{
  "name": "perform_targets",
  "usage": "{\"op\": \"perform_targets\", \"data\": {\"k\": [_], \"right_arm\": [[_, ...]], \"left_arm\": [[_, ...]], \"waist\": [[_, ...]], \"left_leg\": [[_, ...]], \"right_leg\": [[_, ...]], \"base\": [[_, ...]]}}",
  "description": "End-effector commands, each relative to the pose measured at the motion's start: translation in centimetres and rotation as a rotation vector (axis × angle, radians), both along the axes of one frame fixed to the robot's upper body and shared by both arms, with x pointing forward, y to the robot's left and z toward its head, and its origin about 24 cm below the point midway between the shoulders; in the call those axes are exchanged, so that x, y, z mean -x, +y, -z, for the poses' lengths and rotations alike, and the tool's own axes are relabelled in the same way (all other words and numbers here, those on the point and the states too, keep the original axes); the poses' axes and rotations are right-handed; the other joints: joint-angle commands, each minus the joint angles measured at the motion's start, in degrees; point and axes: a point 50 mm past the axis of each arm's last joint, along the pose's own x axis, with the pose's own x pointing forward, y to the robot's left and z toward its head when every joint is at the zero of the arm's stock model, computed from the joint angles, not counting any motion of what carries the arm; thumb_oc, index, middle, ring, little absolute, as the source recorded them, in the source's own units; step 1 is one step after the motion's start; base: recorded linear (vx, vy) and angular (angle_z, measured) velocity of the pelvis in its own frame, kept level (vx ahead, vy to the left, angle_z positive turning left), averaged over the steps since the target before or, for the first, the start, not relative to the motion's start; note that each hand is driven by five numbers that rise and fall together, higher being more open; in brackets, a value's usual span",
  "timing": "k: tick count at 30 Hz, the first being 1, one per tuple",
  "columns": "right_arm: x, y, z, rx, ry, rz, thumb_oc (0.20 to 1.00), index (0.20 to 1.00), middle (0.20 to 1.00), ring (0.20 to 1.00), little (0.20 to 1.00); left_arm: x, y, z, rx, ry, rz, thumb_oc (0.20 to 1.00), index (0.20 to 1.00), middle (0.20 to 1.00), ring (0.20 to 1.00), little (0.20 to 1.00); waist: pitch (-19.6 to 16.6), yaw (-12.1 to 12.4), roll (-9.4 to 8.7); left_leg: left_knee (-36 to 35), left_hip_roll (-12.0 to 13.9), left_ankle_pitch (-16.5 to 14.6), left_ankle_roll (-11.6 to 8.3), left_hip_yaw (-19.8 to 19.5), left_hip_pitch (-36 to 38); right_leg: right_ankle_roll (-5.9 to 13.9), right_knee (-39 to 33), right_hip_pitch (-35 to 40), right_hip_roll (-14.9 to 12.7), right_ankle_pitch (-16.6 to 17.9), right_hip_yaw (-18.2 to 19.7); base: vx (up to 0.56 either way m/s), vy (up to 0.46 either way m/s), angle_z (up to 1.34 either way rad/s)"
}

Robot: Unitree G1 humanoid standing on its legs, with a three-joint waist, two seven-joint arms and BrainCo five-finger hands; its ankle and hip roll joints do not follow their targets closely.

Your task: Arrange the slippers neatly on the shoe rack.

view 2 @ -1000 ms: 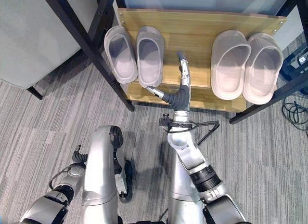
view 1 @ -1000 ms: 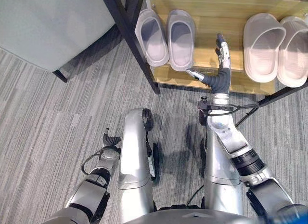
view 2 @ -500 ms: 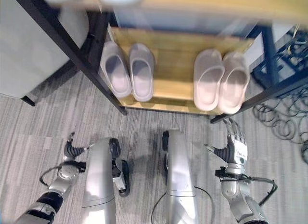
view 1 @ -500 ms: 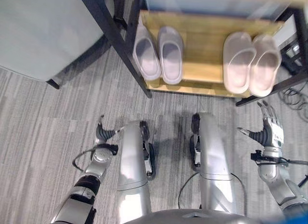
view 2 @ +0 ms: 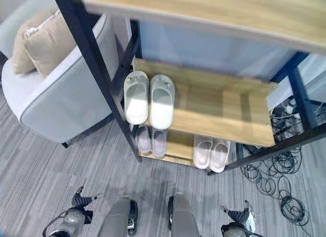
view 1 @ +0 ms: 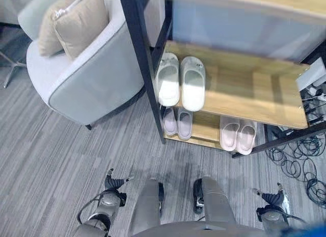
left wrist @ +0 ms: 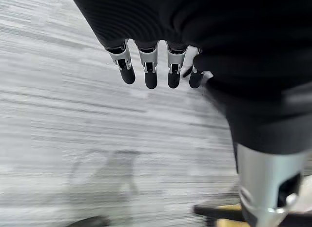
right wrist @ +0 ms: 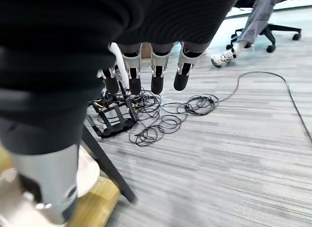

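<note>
The shoe rack has black posts and wooden shelves. On its middle shelf a pale white pair of slippers lies side by side at the left end. The bottom shelf holds a lilac pair at the left and a pink pair at the right, each set close together with toes inward. My left hand hangs low at the left over the carpet, open and holding nothing. Low at the right, well away from the rack, my right hand is also open and empty.
A grey armchair with a beige cushion stands left of the rack. Loose black cables lie on the carpet at the rack's right side. Further off are a person's leg and shoe and an office chair's base.
The right hand has come off the bottom shelf and moved to the right side. The camera has risen and pulled back, bringing the middle shelf, armchair and cables into view.
</note>
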Motion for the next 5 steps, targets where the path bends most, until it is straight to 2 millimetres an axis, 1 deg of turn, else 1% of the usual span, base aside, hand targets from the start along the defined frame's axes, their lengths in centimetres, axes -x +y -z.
{"op": "perform_targets", "data": {"k": [1,3,4,5], "right_arm": [[-0.2,-1.3,-0.3,-0.028,0.035,0.019,1.000,1.000,1.000,1.000,1.000],[1.0,-1.4,0.1,-0.061,0.075,0.059,1.000,1.000,1.000,1.000,1.000],[2.3,-1.1,0.5,-0.096,0.134,0.073,1.000,1.000,1.000,1.000,1.000],[2.6,-1.2,0.5,-0.099,0.148,0.069,1.000,1.000,1.000,1.000,1.000]], "left_arm": [[-0.7,-0.1,-0.2,0.031,-0.012,-0.004,1.000,1.000,1.000,1.000,1.000],[0.5,-0.3,0.5,0.041,0.037,-0.005,1.000,1.000,1.000,1.000,1.000],[1.5,-0.9,1.1,0.063,0.083,0.012,1.000,1.000,1.000,1.000,1.000],[2.0,-1.1,1.4,0.073,0.105,0.015,1.000,1.000,1.000,1.000,1.000]], "waist": [[3.09,-0.34,0.32],[1.88,-0.46,0.61],[0.57,-0.41,0.84],[-0.20,-0.41,1.04]], "left_leg": [[-2.16,1.30,2.30,-0.42,-2.30,1.11],[-8.88,1.34,5.48,-1.07,-1.52,6.62],[-14.52,1.36,7.18,-1.52,-0.78,11.16],[-17.44,1.37,8.26,-1.75,-0.59,13.45]], "right_leg": [[1.79,-3.90,2.15,-1.15,6.51,-0.91],[2.51,-8.96,6.34,-0.52,9.12,-1.24],[2.91,-13.94,10.00,0.14,10.48,-1.41],[3.09,-15.86,11.55,0.42,11.19,-1.32]], "base": [[0.25,-0.065,0.03],[0.21,-0.072,-0.08],[0.16,-0.083,-0.14],[0.18,-0.101,-0.19]]}}
